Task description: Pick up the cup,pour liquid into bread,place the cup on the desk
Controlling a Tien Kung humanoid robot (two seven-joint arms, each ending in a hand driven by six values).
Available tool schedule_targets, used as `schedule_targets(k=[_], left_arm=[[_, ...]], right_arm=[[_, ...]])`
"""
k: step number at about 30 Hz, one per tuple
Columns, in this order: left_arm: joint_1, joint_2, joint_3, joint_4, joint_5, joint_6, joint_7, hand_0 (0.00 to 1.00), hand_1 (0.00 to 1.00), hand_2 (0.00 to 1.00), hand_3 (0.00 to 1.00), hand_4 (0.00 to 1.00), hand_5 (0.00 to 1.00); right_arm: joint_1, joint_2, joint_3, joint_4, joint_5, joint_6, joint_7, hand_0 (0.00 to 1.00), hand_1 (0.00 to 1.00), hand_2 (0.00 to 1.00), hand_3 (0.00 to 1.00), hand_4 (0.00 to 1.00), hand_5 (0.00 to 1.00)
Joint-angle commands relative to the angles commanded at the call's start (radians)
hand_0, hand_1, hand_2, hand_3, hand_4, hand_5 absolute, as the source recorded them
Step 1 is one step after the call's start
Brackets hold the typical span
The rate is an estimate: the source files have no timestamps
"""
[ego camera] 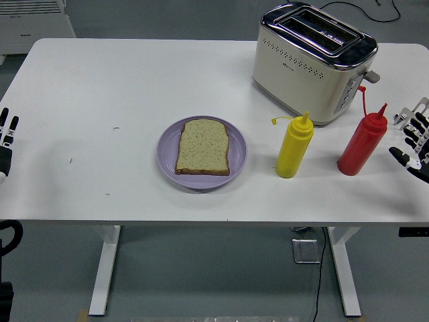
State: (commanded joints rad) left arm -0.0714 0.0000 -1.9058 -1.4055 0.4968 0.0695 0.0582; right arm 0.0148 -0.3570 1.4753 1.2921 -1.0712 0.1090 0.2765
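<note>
Head view shows nothing started: the red plastic squeeze bottle [362, 145] stands untouched at right, near the right hand [414, 142], fingers spread, holding nothing. The slice of brown bread [203, 147] on the round purple plate [167, 151] looks dry, so picking up, pouring and setting down are all left.

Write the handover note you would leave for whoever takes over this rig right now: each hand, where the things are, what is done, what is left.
Left hand: open, held above the table's left edge.
Right hand: open, beside the red squeeze bottle, not touching it.
Bread slice lies on the purple plate. Yellow squeeze bottle stands right of the plate; toaster behind. The cup is the red squeeze bottle.
Done: nothing.
Left: pick up, pour, set down.
</note>
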Motion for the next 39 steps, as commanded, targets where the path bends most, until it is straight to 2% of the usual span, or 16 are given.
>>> schedule_targets(k=[4,14,22,23,28,29,34,35,39], left_arm=[[0.0,0.0,0.0,0.0,0.0,0.0,0.0,0.81,0.796,0.825,0.742,0.62,0.998],[0.002,0.0,0.002,0.001,0.001,-0.001,-0.001,0.811,0.796,0.825,0.741,0.62,0.998],[0.004,0.0,0.003,0.002,0.001,-0.001,-0.001,0.81,0.796,0.825,0.741,0.62,0.998],[0.004,0.0,0.003,0.002,0.001,-0.001,-0.001,0.811,0.796,0.824,0.741,0.621,0.998],[0.004,0.0,0.004,0.002,0.002,-0.001,-0.002,0.811,0.796,0.824,0.741,0.621,0.998],[0.004,0.0,0.004,0.002,0.002,-0.001,-0.002,0.811,0.797,0.824,0.741,0.621,0.998],[0.005,0.0,0.003,0.002,0.002,-0.001,-0.002,0.811,0.797,0.824,0.741,0.621,0.998],[0.005,0.0,0.002,0.002,0.002,-0.001,-0.002,0.811,0.796,0.824,0.741,0.621,0.998],[0.005,0.0,0.0,0.003,0.002,-0.001,-0.002,0.811,0.796,0.824,0.741,0.621,0.998]], right_arm=[[0.014,0.005,-0.019,-0.002,-0.001,-0.004,-0.003,0.998,0.966,0.998,0.998,0.948,0.239],[0.089,0.07,-0.084,-0.056,-0.003,-0.063,-0.009,0.998,0.956,0.998,0.998,0.943,0.235],[0.114,0.101,-0.118,-0.077,0.037,-0.097,0.006,0.998,0.946,0.998,0.998,0.943,0.235],[0.117,0.105,-0.121,-0.079,0.041,-0.099,0.007,0.969,0.91,0.953,0.998,0.94,0.234],[0.13,0.116,-0.143,-0.084,0.068,-0.123,0.008,0.969,0.91,0.953,0.998,0.94,0.234],[0.132,0.117,-0.147,-0.084,0.072,-0.128,0.007,0.914,0.84,0.825,0.978,0.938,0.238],[0.141,0.128,-0.171,-0.091,0.092,-0.175,0.0,0.914,0.84,0.825,0.978,0.938,0.238],[0.143,0.13,-0.176,-0.092,0.097,-0.183,-0.003,0.849,0.757,0.692,0.894,0.939,0.241],[0.152,0.136,-0.198,-0.095,0.122,-0.214,-0.005,0.849,0.757,0.692,0.894,0.939,0.241]])
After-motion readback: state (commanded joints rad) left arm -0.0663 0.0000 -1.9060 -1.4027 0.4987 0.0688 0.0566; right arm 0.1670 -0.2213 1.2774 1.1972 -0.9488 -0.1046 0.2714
